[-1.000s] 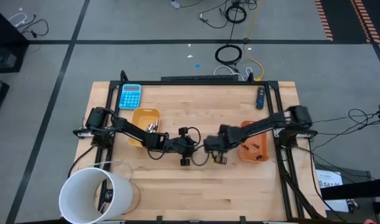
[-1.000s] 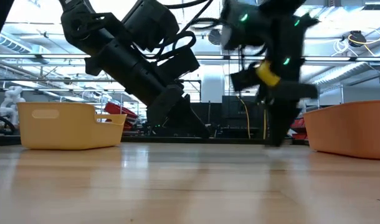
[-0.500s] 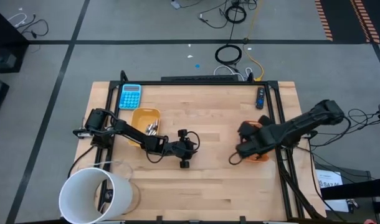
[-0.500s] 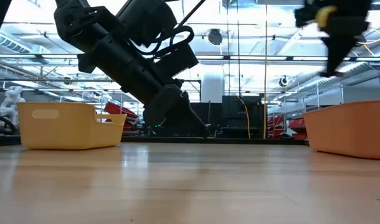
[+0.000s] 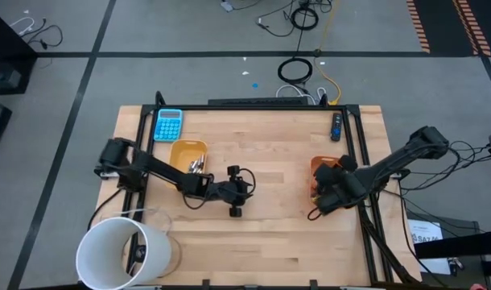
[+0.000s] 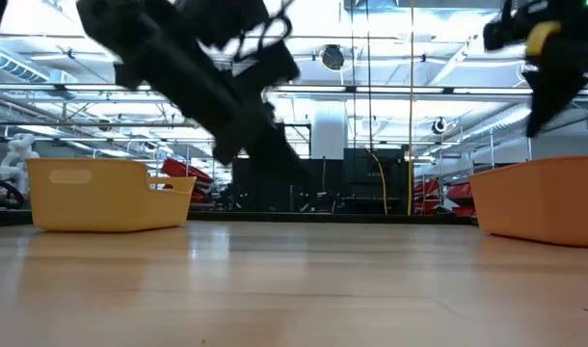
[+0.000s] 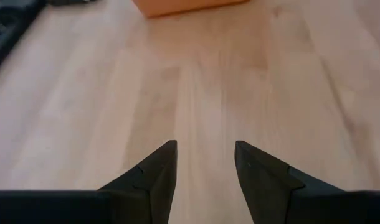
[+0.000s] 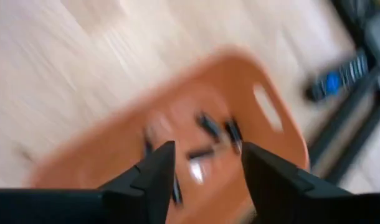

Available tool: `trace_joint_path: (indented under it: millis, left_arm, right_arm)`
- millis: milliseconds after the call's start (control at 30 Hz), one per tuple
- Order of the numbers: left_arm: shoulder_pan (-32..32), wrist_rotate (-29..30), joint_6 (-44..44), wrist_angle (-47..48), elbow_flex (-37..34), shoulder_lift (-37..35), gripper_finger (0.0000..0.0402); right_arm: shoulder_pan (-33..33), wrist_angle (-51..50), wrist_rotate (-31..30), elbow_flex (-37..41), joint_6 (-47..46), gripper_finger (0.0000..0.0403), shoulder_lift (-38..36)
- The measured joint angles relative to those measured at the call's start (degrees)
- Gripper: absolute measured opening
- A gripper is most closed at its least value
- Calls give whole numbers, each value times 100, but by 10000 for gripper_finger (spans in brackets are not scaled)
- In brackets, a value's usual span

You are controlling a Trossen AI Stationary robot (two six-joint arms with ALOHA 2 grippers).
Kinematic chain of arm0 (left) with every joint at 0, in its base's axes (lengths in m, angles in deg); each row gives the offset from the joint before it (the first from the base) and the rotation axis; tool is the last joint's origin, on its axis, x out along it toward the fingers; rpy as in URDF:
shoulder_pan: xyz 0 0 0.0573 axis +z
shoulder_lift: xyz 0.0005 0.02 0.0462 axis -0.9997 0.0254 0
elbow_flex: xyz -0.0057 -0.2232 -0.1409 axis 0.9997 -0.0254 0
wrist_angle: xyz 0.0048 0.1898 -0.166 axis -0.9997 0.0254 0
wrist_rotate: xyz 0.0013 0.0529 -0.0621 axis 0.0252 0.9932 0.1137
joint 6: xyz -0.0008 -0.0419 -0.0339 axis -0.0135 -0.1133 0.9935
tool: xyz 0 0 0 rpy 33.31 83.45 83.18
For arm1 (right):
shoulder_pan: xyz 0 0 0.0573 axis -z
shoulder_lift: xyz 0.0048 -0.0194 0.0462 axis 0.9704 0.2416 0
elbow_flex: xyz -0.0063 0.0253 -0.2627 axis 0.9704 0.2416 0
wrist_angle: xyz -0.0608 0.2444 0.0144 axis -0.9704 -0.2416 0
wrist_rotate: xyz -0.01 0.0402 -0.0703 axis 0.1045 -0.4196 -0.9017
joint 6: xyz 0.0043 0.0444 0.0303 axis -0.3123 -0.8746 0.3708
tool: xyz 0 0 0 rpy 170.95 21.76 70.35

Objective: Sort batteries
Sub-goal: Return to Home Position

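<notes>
1. Right tool (image 8: 205, 152): it hangs directly over the orange tray (image 6: 540, 198). Its fingers stand apart with nothing between them.

2. Dark batteries (image 8: 209, 126): several lie loose on the floor of the orange tray, below the right tool. The right wrist view is too blurred for a count.

3. Left tool (image 7: 204, 148): it is over bare tabletop (image 5: 270, 250), well apart from the orange tray, between that tray and the yellow tray (image 5: 183, 149). It faces the orange tray, whose near wall shows at the far edge of the left wrist view. Its fingers are apart and empty.

4. Silvery batteries (image 5: 195, 165): a small cluster lies inside the yellow tray, in the corner nearest the orange tray. The yellow tray stands across the tabletop from the orange tray, at about the same depth.

5. No battery shows on the open wood between the two trays in the high or low view.

6. Blue calculator (image 5: 168, 125): it lies flat beyond the yellow tray, far from the orange tray, near the tabletop's back corner.
</notes>
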Motion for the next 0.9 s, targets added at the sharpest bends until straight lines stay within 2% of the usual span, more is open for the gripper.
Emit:
trace_joint_path:
  millis: [133,200,333,433,500,633,733,800,900]
  left_arm:
    - [-77,79,-104,397,-63,-722,171]
    - [-136,234,-222,435,-141,-1120,171]
    - [-236,602,-245,903,-238,-1940,171]
    - [-283,736,-279,983,-454,-2500,171]
    - [-281,738,-354,851,-698,-2852,171]
    - [-86,256,-340,387,-1490,-3612,167]
    - [85,-184,-43,-166,-2076,-4121,149]
    - [151,-188,82,-206,-2265,-4399,132]
    - [200,26,149,214,-2320,-4631,106]
  right_arm:
    - [-112,907,-1222,187,255,184,-513]
    - [-110,1556,-1663,342,711,177,-833]
    - [-99,3244,-2382,817,2132,156,-1606]
    - [46,4748,-2629,1300,3474,138,-2262]
    - [218,5773,-2566,1688,4315,126,-2733]
    - [683,7650,-1655,2608,5595,99,-3619]
    - [1105,8822,-959,3284,6039,78,-4130]
    - [1387,9255,-630,3659,6154,63,-4404]
    - [1791,9639,-266,4069,6180,44,-4708]
